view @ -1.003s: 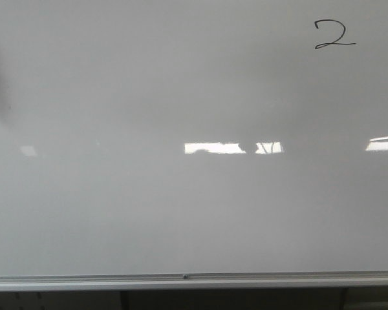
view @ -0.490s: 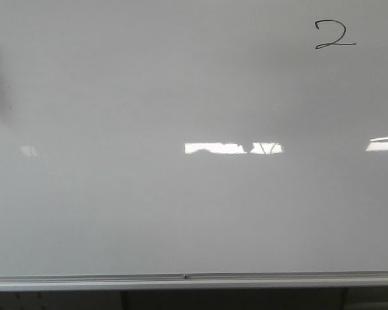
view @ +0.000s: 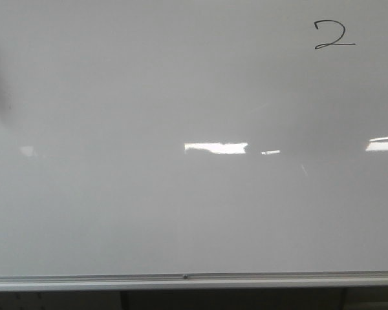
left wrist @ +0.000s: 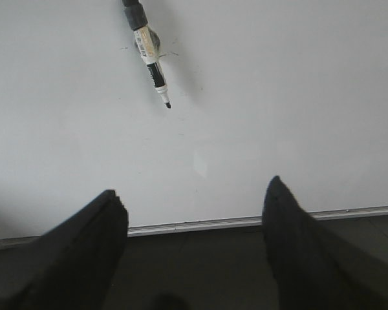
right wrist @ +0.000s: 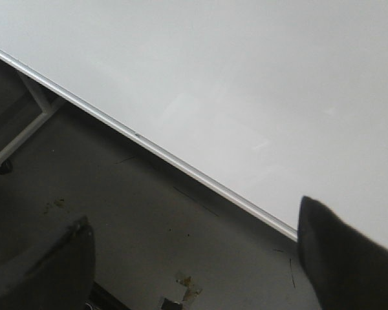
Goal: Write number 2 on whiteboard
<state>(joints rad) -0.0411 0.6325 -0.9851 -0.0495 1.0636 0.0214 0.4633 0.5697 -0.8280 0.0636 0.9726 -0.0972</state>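
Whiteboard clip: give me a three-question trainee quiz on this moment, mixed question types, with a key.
1. True or false: a number 2 is already written on the whiteboard.
2. In the left wrist view, the marker is: A) between the left gripper fingers, B) against the board, apart from those fingers, C) on the floor.
3. Fill in: in their wrist views, the left gripper and the right gripper both stand ____ with nothing between the fingers.

Key: 1 true; 2 B; 3 open.
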